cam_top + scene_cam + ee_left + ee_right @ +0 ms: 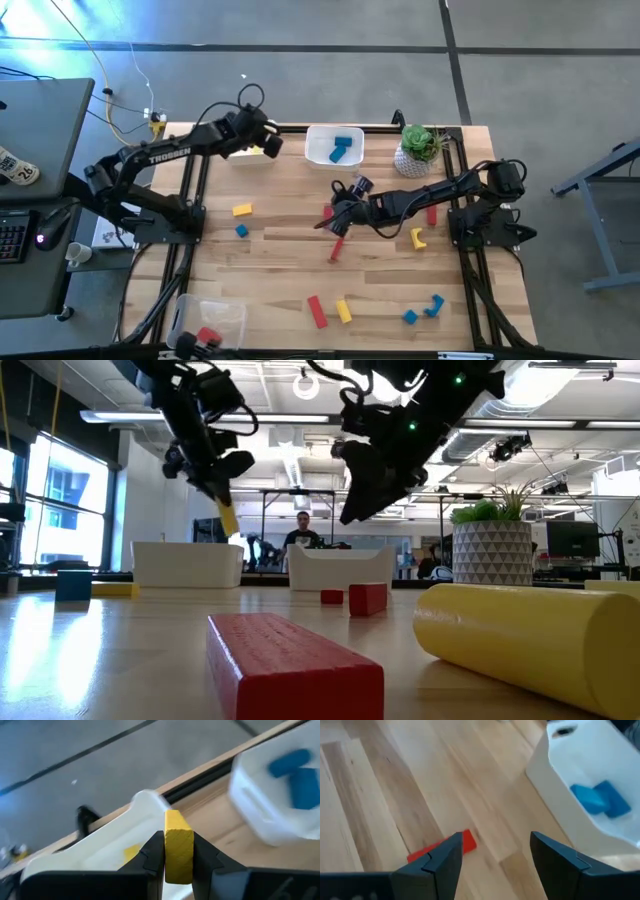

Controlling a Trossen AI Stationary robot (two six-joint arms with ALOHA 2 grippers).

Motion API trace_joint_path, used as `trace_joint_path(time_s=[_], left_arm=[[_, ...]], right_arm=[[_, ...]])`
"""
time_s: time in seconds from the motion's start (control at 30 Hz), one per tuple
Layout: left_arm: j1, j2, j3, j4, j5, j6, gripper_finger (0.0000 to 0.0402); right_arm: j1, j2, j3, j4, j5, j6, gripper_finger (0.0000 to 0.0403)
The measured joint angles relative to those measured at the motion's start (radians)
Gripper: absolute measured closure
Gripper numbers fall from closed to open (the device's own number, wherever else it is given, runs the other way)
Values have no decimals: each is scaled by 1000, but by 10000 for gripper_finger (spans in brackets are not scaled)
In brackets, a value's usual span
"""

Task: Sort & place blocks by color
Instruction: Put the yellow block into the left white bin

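1. The left gripper (178, 851) pinches a yellow block (178, 845) upright between its fingers, hanging over the white bin (250, 153) at the upper left of the overhead picture. The bin already holds a yellow piece, so this looks like the drop point for yellows.
2. The right gripper (492, 852) is half open and empty, in the middle of the overhead picture, hovering above a red block (443, 848) on the wooden table (280, 270). The half-open gap probably readies it to straddle that block.
3. The middle bin (333, 146), at top centre, holds blue blocks (343, 148).
4. More red, yellow and blue blocks lie loose across the table, so the sorting is only partly done.
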Motion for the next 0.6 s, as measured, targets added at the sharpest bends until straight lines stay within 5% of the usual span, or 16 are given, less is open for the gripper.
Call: trace_joint_path(time_s=[0.6], left_arm=[[88, 1, 0, -82, 58, -30, 337]], right_arm=[[51, 0, 0, -218, -214, 204, 185]])
